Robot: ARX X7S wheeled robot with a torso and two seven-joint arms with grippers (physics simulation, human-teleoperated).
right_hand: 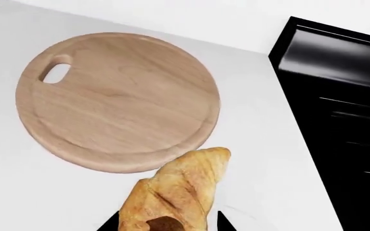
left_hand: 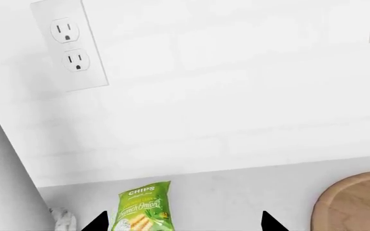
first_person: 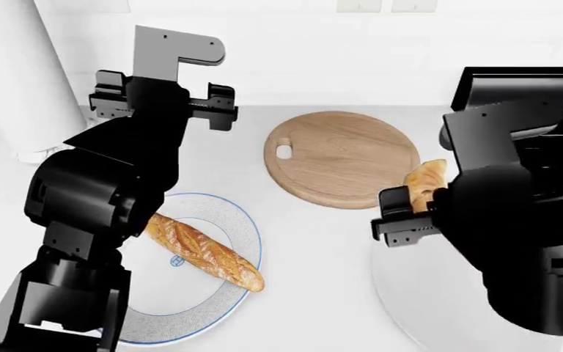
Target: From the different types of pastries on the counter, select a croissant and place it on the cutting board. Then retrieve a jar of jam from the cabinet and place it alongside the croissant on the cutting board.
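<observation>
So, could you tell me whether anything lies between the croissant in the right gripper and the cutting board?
Nothing visible does. The croissant is held in the right gripper just off the cutting board rim, with only bare counter between them, and the board's top is empty.

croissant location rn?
In the right hand, the croissant is held above the counter just off the cutting board's right edge in the head view.
</observation>
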